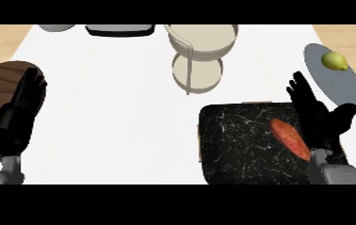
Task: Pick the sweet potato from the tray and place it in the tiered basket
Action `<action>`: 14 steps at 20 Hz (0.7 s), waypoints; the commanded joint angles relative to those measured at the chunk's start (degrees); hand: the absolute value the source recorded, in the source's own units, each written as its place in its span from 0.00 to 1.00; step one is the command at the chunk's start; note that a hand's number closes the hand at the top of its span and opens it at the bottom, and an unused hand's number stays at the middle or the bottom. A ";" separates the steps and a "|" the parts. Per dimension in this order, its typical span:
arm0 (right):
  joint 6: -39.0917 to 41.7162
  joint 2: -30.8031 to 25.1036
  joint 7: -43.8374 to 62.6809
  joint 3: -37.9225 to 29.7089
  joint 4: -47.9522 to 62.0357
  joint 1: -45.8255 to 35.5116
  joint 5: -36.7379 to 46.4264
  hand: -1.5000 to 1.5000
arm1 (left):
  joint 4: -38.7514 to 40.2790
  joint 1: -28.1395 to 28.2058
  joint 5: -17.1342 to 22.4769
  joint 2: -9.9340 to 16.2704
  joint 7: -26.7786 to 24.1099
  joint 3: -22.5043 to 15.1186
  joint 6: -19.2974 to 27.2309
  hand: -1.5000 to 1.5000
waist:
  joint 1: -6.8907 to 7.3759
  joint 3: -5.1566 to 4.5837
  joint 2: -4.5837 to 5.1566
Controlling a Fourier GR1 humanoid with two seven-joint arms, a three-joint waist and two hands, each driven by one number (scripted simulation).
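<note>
Head view: white counter [104,116], wood edges; black marbled tray [236,148] near front.

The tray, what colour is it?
The tray is black with thin white marble-like veins, seen in the head view.

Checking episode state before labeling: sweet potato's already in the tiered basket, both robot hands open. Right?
Not quite. The head view shows the sweet potato lying on the black marbled tray, not in the tiered basket. The rest holds: the left robot hand and the right robot hand are both open.
</note>
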 commanded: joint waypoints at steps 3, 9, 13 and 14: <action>18.97 -1.37 -7.23 6.82 -8.72 -1.38 -8.69 1.00 | 0.64 -0.57 1.62 -0.21 3.45 -1.10 -2.29 0.50 | -0.43 0.57 0.22; 17.70 -8.69 -15.33 2.91 -5.36 6.35 1.30 0.00 | 1.36 0.25 2.68 -5.04 7.31 -6.59 -3.85 0.50 | -1.27 0.50 0.64; 23.87 -9.27 -29.96 1.69 -1.15 9.33 2.22 0.00 | -0.74 0.64 2.23 -4.89 9.52 -5.99 -4.94 0.50 | -0.26 0.47 0.54; 24.50 -11.51 -26.84 -0.11 -4.84 6.74 0.82 0.00 | -2.95 0.94 1.00 -5.54 11.73 -7.33 -3.31 0.50 | -0.24 0.46 0.47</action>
